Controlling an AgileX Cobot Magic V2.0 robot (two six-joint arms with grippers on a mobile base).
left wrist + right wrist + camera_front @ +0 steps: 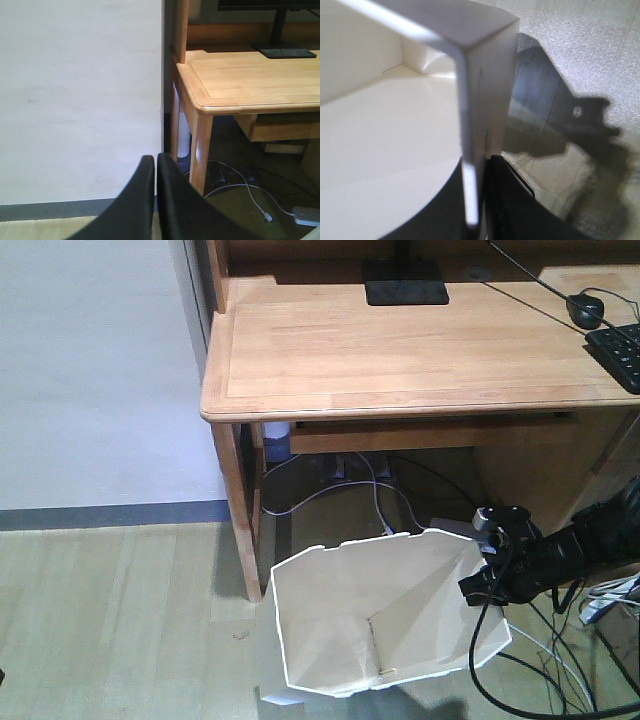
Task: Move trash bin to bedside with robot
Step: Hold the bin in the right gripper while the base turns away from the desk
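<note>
The white trash bin (340, 615) is held up off the floor in front of the wooden desk, tilted so its cream interior shows. My right gripper (478, 585) is at the bin's right rim. In the right wrist view that gripper (477, 170) is shut on the rim of the trash bin (470, 100), with one finger inside the wall and one outside. My left gripper (156, 159) is shut on nothing, pointing at the white wall beside the desk leg. The bedside is out of view.
The light wooden desk (400, 350) carries a monitor base (405, 285), a mouse (585, 308) and a keyboard (620, 350). Its left leg (240, 510) stands just left of the bin. Cables (370, 490) run under the desk and more lie on the floor (560, 670) at right. A white wall (90, 370) is to the left.
</note>
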